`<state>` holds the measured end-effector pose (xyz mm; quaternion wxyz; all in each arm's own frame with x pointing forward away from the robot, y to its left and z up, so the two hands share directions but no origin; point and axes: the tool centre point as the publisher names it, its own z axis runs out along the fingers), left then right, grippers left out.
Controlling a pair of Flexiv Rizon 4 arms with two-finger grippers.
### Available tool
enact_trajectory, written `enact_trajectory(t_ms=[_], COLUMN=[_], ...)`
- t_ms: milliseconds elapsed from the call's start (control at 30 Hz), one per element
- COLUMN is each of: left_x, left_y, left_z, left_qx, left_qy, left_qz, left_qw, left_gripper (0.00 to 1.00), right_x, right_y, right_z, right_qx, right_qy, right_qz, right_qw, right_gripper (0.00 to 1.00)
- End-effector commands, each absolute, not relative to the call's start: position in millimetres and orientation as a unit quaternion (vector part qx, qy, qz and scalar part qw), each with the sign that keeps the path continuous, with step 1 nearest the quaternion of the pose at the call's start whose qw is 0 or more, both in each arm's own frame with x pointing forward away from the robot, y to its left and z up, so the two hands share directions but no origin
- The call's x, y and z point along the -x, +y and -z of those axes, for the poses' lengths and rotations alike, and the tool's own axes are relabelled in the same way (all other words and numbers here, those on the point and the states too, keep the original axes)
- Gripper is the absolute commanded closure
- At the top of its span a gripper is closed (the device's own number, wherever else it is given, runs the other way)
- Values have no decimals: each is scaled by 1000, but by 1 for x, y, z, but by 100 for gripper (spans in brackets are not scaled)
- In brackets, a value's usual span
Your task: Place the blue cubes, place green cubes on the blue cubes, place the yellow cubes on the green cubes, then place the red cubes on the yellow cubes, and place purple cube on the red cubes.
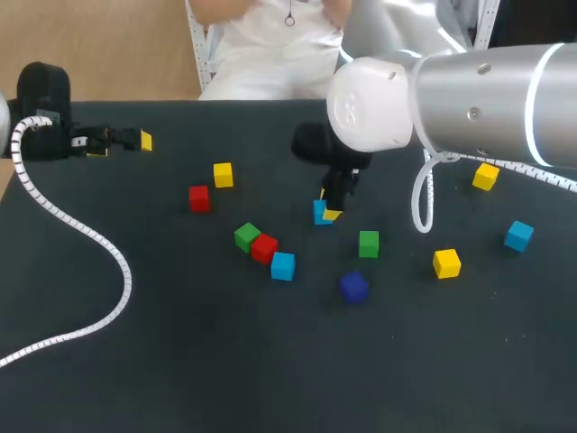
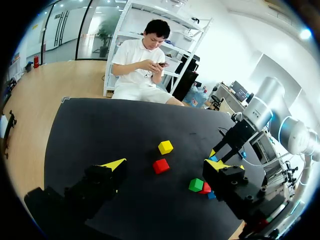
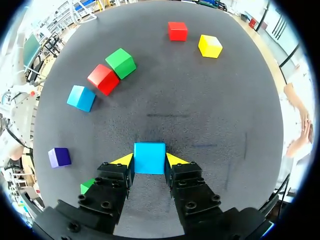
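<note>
Now | right gripper point(image 3: 149, 161) clamped on blue cube point(image 3: 149, 154) across opposite flat sides | probably light, rigid, slick; hold centred | left gripper point(image 2: 167, 165) spread, empty

The right pincer point(image 1: 330, 209) partly hides one blue cube point(image 1: 319, 214).

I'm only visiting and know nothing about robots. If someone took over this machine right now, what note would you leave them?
Right jaws: shut on a blue cube near the middle of the table; lifted or not, I cannot tell.
Left jaws: open, empty, at the far left edge.
Unstacked: two more blue cubes, two green cubes, three yellow cubes, two red cubes, one purple cube.
Done: nothing stacked yet.
Left: every layer, blue up to purple.
</note>
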<state>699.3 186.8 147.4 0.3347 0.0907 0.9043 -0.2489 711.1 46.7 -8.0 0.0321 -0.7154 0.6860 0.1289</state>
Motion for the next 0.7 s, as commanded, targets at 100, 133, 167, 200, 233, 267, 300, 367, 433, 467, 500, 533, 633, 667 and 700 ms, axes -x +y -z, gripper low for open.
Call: enact_trajectory(t_ms=[100, 133, 167, 200, 233, 267, 300, 367, 433, 467, 500, 533, 633, 667, 700], left_x=[-700, -700, -700, -700, -700, -700, -700, -700, -700, -700, -700, -700, -700, -700, -700], left_y=[185, 185, 185, 185, 185, 185, 185, 185, 185, 185, 185, 185, 185, 185, 185], left_z=[-149, -149, -149, -149, -149, -149, -149, -149, -149, -149, -149, -149, -149, -149, -149], left_qx=[-89, -89, -89, -89, -89, -89, -89, -89, -89, -89, -89, -89, -89, -89, -89], left_qy=[907, 907, 907, 907, 907, 907, 907, 907, 907, 907, 907, 907, 907, 907, 907], left_qz=[245, 245, 245, 245, 245, 245, 245, 245, 245, 245, 245, 245, 245, 245, 245], left_qw=[332, 332, 332, 332, 332, 332, 332, 332, 332, 332, 332, 332, 332, 332, 332], left_gripper=[0, 0, 0, 0, 0, 0, 0, 0, 0, 0, 0, 0, 0, 0, 0], right_x=[-709, -709, -709, -708, -708, -707, -705, -703, -702, -702, -702, -702, -702, -702, -702], right_y=[47, 47, 47, 47, 47, 47, 48, 48, 47, 47, 46, 46, 46, 46, 46], right_z=[8, 8, 8, 8, 7, 6, 5, 3, 3, 4, 4, 4, 4, 5, 5], right_qx=[714, 714, 714, 714, 713, 712, 712, 709, 709, 708, 708, 707, 700, 700, 700], right_qy=[687, 688, 688, 688, 689, 689, 690, 692, 693, 693, 694, 695, 704, 704, 703], right_qz=[-129, -129, -129, -129, -129, -130, -130, -129, -128, -127, -127, -127, -119, -119, -120], right_qw=[33, 33, 32, 32, 32, 32, 33, 35, 35, 35, 35, 36, 31, 31, 31], right_gripper=[100, 100, 100, 100, 100, 100, 100, 100, 100, 100, 100, 100, 100, 100, 100])
